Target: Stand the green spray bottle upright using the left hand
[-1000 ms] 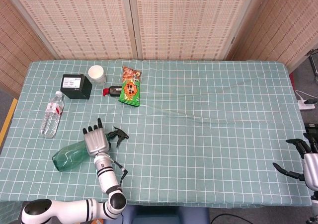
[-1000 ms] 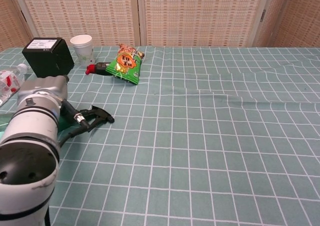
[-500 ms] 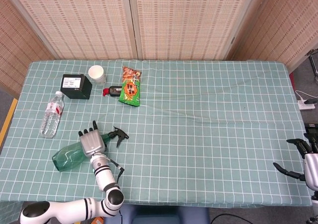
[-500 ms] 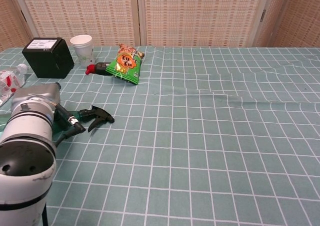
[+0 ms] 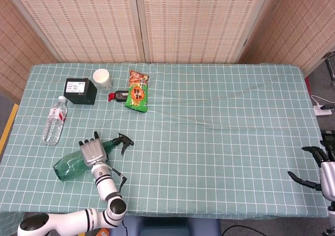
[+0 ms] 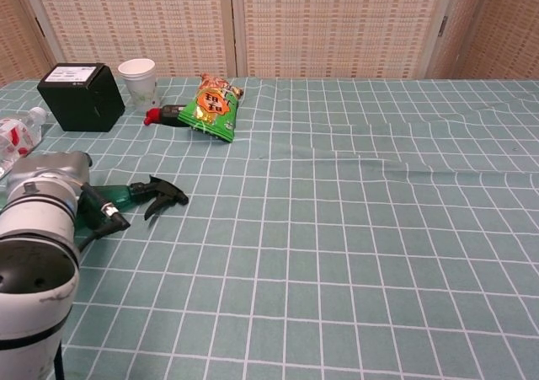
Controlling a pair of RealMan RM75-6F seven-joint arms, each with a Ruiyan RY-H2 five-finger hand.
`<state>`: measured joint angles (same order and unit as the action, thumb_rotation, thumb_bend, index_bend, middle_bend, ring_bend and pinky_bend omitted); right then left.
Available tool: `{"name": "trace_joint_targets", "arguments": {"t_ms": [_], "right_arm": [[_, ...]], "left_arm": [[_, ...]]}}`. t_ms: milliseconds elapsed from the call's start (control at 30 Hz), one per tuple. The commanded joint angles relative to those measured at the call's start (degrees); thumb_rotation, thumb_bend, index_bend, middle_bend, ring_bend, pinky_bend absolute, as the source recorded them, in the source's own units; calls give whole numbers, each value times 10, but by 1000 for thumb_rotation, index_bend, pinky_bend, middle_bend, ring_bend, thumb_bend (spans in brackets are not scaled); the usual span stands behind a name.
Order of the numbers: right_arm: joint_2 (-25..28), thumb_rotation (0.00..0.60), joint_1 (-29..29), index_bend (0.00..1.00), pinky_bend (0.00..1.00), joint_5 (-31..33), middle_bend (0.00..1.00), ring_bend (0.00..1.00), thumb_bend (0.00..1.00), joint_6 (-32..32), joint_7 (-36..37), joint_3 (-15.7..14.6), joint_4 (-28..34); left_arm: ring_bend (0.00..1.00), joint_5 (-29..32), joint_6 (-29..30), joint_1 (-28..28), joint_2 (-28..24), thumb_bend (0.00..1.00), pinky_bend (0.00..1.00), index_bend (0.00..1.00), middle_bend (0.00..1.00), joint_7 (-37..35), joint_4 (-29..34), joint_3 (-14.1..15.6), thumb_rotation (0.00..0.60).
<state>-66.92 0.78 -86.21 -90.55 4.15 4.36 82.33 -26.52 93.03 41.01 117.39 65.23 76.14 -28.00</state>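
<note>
The green spray bottle point(image 5: 72, 164) lies on its side near the table's front left, its black trigger head point(image 5: 123, 141) pointing right. My left hand point(image 5: 91, 151) lies over the bottle's shoulder with fingers stretched out and apart, not wrapped round it. In the chest view the back of the hand hides the fingers, and only the bottle's neck and trigger head point(image 6: 160, 195) show. My right hand point(image 5: 320, 164) hangs off the table's front right edge, fingers spread and holding nothing.
A clear water bottle point(image 5: 54, 121) lies left of the spray bottle. At the back left are a black box point(image 5: 80, 90), a paper cup point(image 5: 102, 78), a green snack bag point(image 5: 137, 91) and a small red-capped black item point(image 5: 118, 95).
My left hand has slid leftward along the spray bottle, from beside the trigger head onto the shoulder. The trigger head has shifted slightly left. The right hand has stayed still.
</note>
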Motion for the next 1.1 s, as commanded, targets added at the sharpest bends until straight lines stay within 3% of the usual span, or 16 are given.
{"name": "trace_joint_targets", "arguments": {"t_ms": [33,267,367,567,800,1033,1100], "right_arm": [[0,600,0,312,69,0,326,132,0,0,0,0,0],[1,600,0,312,69,0,326,132,0,1,1,0,0],[1,600,0,312,69,-1,326,132,0,0,2,0,0],[1,600,0,312,69,-1,326,132,0,0,3,0,0],[1,600,0,311,69,0,326,132,0,0,4,0,-1],[-1,600,1,311,69,-1,326,132,0,-3,9,0,-5],[-1,600,2,311,69,-4,326,132,0,-5,12,0,-6]], "left_arm": [[264,-6,-1,0,-1,233,195,153,366,-3,-1,2,600],[354,-19,-1,-4,-4,250,238,269,487,-9,-2,7,600],[442,-23,0,-5,-4,261,268,369,587,-11,-3,9,600],[496,-41,-3,-7,-10,286,300,485,697,-21,1,14,600],[510,-105,-22,3,-45,301,311,541,734,-63,59,10,600],[515,-140,-39,0,-81,303,312,559,744,-124,116,-19,600],[516,-163,-49,-1,-99,304,310,564,747,-173,149,-44,600]]}}
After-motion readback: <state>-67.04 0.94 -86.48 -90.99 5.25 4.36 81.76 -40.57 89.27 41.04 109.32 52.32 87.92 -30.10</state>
